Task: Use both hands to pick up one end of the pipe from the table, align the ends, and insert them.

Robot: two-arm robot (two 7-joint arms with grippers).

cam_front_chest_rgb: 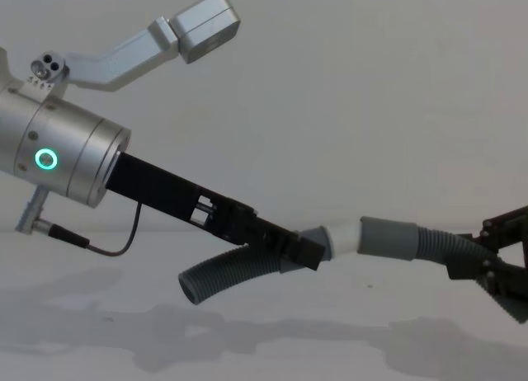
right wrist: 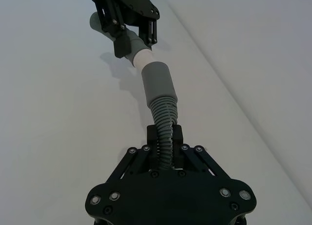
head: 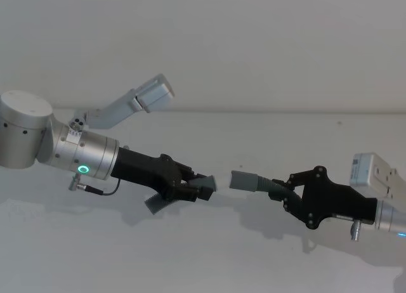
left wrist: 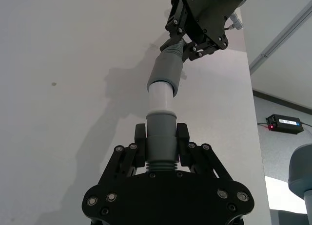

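Closest to the chest camera, the left arm's silver wrist (cam_front_chest_rgb: 62,162) with its glowing green ring comes in from the left edge, and its black left gripper (cam_front_chest_rgb: 299,251) reaches forward and down toward the middle of the scene. Its fingers are clamped on the short curved hose (cam_front_chest_rgb: 227,275), gripping it at the smooth cuff just behind the pale whitish tip (cam_front_chest_rgb: 340,235), while the ribbed tail curls down and back below the gripper, its open mouth hanging above the white table (cam_front_chest_rgb: 264,348). From the right edge, the right gripper (cam_front_chest_rgb: 477,261) is closed on the ribbed part of the longer hose (cam_front_chest_rgb: 441,245), a little behind that hose's wide grey cuff (cam_front_chest_rgb: 389,235). Both hose pieces are held up off the table, with their shadows lying on the surface underneath. In the left wrist view the two ends line up almost straight: the whitish tip (left wrist: 161,98) runs from the left gripper's cuff up to the mouth of the grey cuff (left wrist: 165,71) held by the right gripper (left wrist: 181,44), meeting its rim, though how far it sits inside cannot be told. From the head camera the two grippers face each other above the table, left gripper (head: 198,189) on the left and right gripper (head: 283,193) on the right.
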